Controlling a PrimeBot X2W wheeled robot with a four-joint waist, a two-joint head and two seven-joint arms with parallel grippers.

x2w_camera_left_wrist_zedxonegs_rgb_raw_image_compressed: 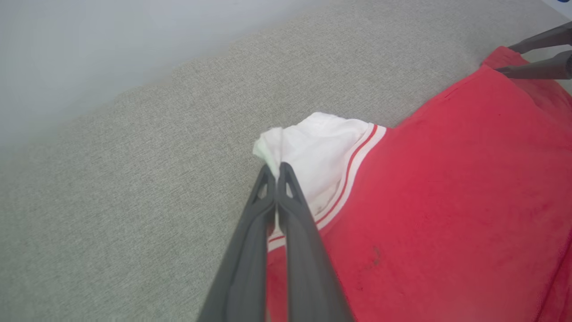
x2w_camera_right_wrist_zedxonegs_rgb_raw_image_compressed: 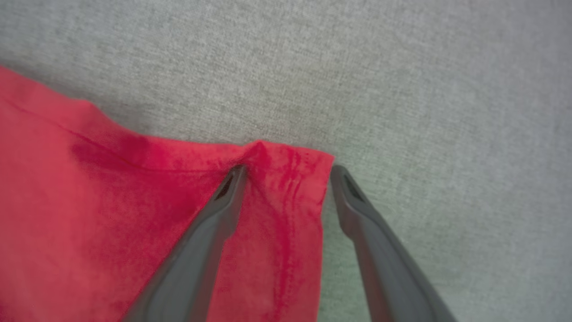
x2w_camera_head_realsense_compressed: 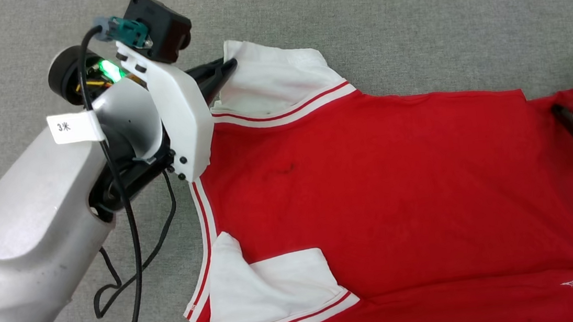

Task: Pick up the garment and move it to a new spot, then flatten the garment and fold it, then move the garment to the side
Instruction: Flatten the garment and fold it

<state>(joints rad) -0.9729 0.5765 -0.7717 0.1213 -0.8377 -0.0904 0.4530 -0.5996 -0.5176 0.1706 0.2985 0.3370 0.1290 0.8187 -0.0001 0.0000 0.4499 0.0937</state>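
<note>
Garment lies flat on the surface, neck end left, hem right. Far sleeve sits behind the body, left gripper at its outer corner. Near sleeve lies front left. Right gripper straddles the far hem corner: one finger on cloth, one just beside it.

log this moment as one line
left pincer: shut on white sleeve | right pincer: open, astride red hem corner | garment: spread on grey surface
</note>
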